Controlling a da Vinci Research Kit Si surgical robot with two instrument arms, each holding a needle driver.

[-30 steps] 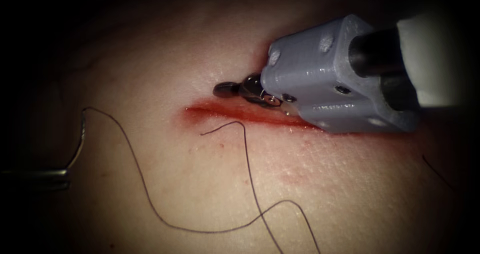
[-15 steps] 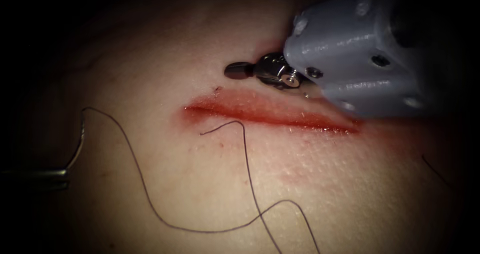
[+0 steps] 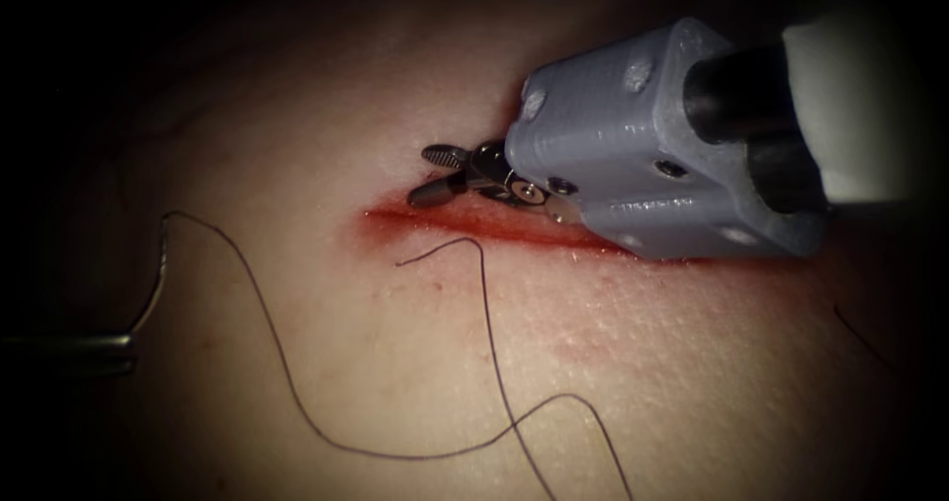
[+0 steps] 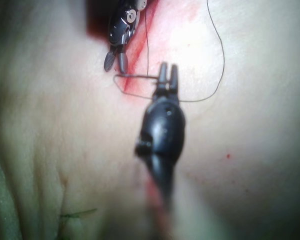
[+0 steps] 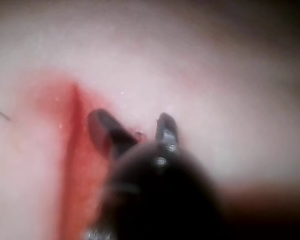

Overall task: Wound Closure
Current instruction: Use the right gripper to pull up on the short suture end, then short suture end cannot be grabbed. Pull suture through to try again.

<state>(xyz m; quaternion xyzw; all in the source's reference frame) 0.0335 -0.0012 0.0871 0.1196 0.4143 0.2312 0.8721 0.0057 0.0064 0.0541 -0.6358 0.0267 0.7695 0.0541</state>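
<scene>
Endoscope view: right tool (image 3: 432, 174) spread, empty, over the cut (image 3: 474, 220) — left tool (image 4: 167, 72) pinches the needle (image 3: 156, 282), clear of the tissue (image 3: 395, 382).

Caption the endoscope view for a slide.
Right tool open and empty at the cut's left end; left tool holds the needle, thread trailing over the tissue.

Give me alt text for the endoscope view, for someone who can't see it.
The right arm's tool has its jaws open and empty at the left end of the red cut in the tissue. At far left, the left arm's tool holds the curved needle clear of the tissue, its thread trailing in loops below the cut.
</scene>
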